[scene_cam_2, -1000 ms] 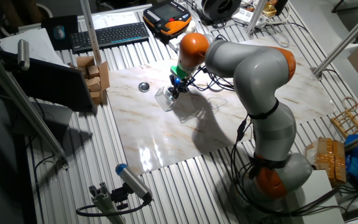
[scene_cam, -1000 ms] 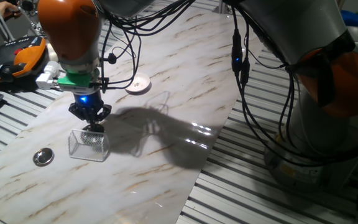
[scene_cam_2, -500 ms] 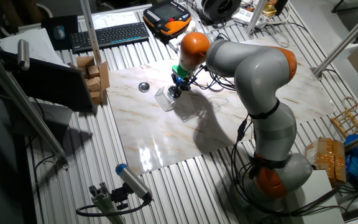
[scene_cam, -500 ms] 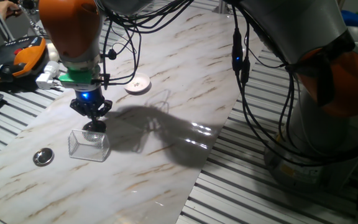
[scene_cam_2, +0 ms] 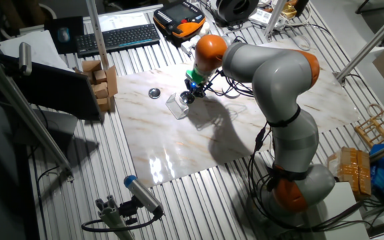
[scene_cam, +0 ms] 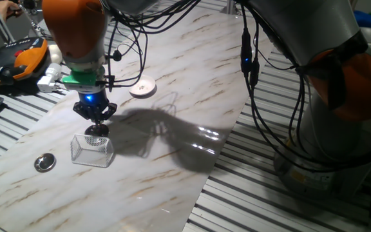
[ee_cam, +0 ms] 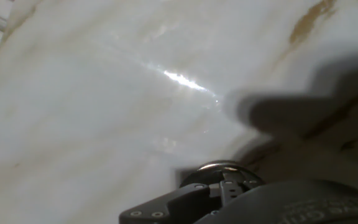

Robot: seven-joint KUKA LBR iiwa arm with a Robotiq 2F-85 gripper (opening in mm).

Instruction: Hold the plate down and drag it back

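Plate: the small round white saucer-like dish [scene_cam: 143, 87] lies flat on the marbled white board, toward the far edge in the one fixed view, behind and to the right of the hand and well apart from it. Nothing touches it. In the other fixed view it is hidden behind the arm.

The black two-finger gripper [scene_cam: 96, 129] hangs from the orange wrist of the grey KUKA arm [scene_cam_2: 269, 67], below a green ring and a blue light. It points down at a dark round metal dish behind a small clear box with a mesh-like pattern [scene_cam: 91, 150], its tip at the dish's rim; whether it touches the dish I cannot tell. The fingers are fully closed.

A small round shiny metal disc [scene_cam: 44, 162] lies on the board left of the clear box, near the board's left edge, apart from the box. The other fixed view shows the same disc [scene_cam_2: 155, 93] nearer the keyboard side of the bench.

The hand view is blurred: pale marble surface [ee_cam: 92, 106] with a glare streak, a dark shadow at right, and a dark part of the hand with a round metallic piece at the bottom edge.
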